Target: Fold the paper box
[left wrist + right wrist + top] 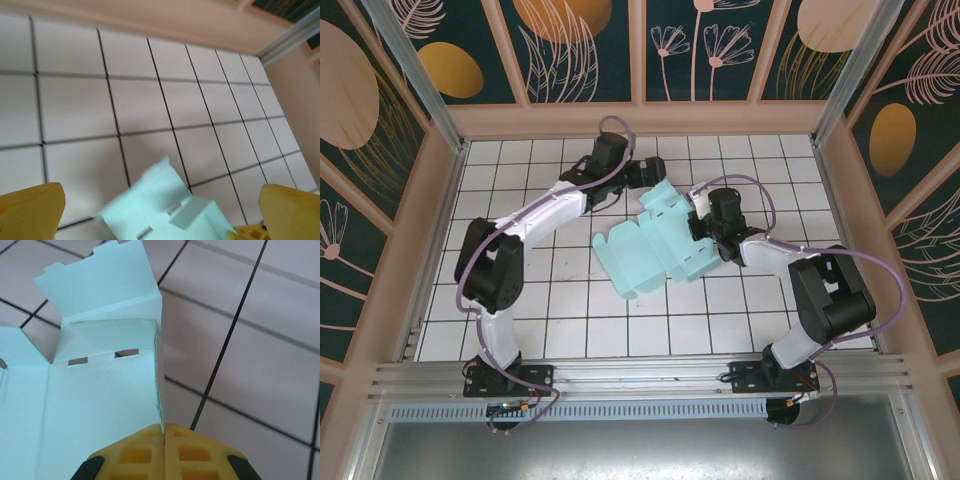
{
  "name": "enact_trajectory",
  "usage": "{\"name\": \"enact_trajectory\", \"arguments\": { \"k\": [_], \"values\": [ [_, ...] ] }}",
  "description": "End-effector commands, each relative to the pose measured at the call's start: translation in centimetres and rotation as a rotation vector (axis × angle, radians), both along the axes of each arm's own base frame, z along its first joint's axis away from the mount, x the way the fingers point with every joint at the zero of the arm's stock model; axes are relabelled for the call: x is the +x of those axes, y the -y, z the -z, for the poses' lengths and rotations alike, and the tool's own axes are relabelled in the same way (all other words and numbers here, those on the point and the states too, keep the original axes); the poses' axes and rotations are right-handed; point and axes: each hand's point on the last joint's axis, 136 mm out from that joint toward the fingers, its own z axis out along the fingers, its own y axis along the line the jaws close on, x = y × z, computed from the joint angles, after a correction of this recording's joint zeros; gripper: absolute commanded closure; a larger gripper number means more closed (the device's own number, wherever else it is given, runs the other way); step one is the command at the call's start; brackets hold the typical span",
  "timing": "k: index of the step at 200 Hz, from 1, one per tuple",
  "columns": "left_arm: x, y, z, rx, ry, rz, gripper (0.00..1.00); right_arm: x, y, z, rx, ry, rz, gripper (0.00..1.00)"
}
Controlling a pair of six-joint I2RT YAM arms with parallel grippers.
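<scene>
The white grid-tiled table [560, 310] bears the pale aqua paper box [655, 250], partly unfolded, near its middle.

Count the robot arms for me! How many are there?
2. The left arm curves in from the left and the right arm from the right. Both meet at the pale blue paper box in the middle. None seems hidden.
</scene>
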Motion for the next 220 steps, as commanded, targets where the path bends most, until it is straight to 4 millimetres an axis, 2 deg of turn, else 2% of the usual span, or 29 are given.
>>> {"name": "enact_trajectory", "arguments": {
  "k": [1,22,41,65,91,110,149,190,220],
  "values": [
    [0.4,-1.8,-2.0,0.073,0.140,-0.011,0.01,-0.8,0.2,1.3,0.064,-0.158,0.023,1.00],
    [0.8,-3.1,-1.7,0.104,0.164,-0.015,0.01,-1.1,0.2,2.6,0.048,-0.251,0.039,1.00],
    [1.0,-3.8,-0.9,0.140,0.171,-0.011,0.01,-0.7,1.1,3.7,0.000,-0.288,0.096,0.98],
    [0.9,-4.0,-0.3,0.162,0.181,0.004,0.01,-0.2,1.7,4.3,-0.031,-0.289,0.129,0.90],
    [0.2,-4.1,0.4,0.175,0.190,0.037,0.01,0.1,1.5,3.4,0.006,-0.247,0.116,0.66],
    [-0.3,-4.3,0.9,0.176,0.189,0.048,0.01,-0.1,1.8,3.0,0.044,-0.251,0.115,0.55],
    [-0.9,-4.3,1.9,0.157,0.171,0.062,0.01,-1.4,2.6,2.9,0.058,-0.243,0.135,0.54],
    [-1.0,-3.9,2.0,0.148,0.177,0.092,0.01,-2.9,2.8,3.0,0.165,-0.271,0.142,0.54],
    [-1.0,-3.5,1.5,0.141,0.187,0.112,0.01,-2.9,3.0,3.8,0.180,-0.297,0.160,0.54]
  ]
}}
